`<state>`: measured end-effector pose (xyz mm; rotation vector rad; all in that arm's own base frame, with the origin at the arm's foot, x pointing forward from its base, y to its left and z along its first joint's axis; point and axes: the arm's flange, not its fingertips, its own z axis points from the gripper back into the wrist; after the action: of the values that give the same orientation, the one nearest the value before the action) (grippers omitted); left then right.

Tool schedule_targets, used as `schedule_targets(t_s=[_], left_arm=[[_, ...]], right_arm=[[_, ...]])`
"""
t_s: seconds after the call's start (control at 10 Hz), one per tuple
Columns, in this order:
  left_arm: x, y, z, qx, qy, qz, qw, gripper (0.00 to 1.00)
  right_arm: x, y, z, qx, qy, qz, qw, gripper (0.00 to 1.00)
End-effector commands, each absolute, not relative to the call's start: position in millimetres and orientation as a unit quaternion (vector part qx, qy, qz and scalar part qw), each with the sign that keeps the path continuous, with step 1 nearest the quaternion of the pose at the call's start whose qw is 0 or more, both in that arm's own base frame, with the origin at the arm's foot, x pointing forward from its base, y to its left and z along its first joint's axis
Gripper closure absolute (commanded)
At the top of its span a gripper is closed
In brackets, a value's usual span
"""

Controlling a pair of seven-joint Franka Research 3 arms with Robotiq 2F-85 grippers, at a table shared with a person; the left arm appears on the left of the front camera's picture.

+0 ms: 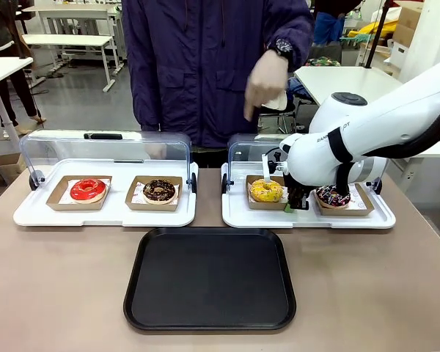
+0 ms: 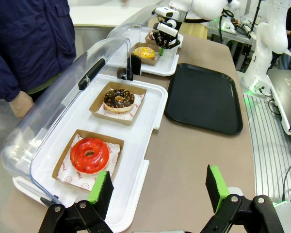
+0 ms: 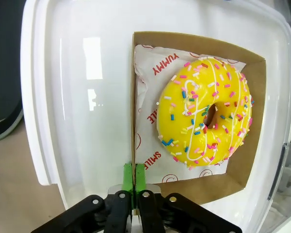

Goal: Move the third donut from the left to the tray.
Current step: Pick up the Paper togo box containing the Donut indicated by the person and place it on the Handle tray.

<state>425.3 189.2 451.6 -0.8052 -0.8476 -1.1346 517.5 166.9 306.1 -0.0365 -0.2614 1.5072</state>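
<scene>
The yellow-iced donut with sprinkles [image 1: 266,191] [image 2: 144,52] [image 3: 203,111] lies in its shallow brown cardboard tray [image 3: 254,145] on the right white display tray. My right gripper [image 1: 292,206] [image 3: 134,175] is shut on the near wall of that cardboard tray, green pads pinching the edge beside the donut. The black serving tray [image 1: 209,279] [image 2: 203,97] lies bare at the table's front middle. My left gripper [image 2: 157,191] hangs open over the table's left end, close to the red donut [image 2: 89,154], with nothing between its fingers.
The left white display tray [image 1: 103,214] holds the red donut [image 1: 88,189] and a chocolate donut [image 1: 159,191]; another dark donut [image 1: 331,196] sits right of my right gripper. Both clear lids stand raised. A person stands at the far side, one hand [image 1: 264,81] pointing down.
</scene>
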Motion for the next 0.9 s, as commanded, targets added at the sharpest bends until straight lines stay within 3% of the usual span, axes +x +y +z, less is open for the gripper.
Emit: schedule_targets(t_s=[0.0,0.2,0.8], left_arm=[[423,188,453,-0.359,-0.377,-0.507,0.687,0.00],[423,188,453,-0.359,-0.377,-0.507,0.687,0.00],[423,188,453,-0.359,-0.377,-0.507,0.687,0.00]], right_arm=[[518,167,306,-0.017,-0.118,0.682,0.722,0.98],[500,165,334,-0.043,-0.156,0.681,0.714,0.98],[439,165,390,-0.064,-0.181,0.680,0.707,0.98]])
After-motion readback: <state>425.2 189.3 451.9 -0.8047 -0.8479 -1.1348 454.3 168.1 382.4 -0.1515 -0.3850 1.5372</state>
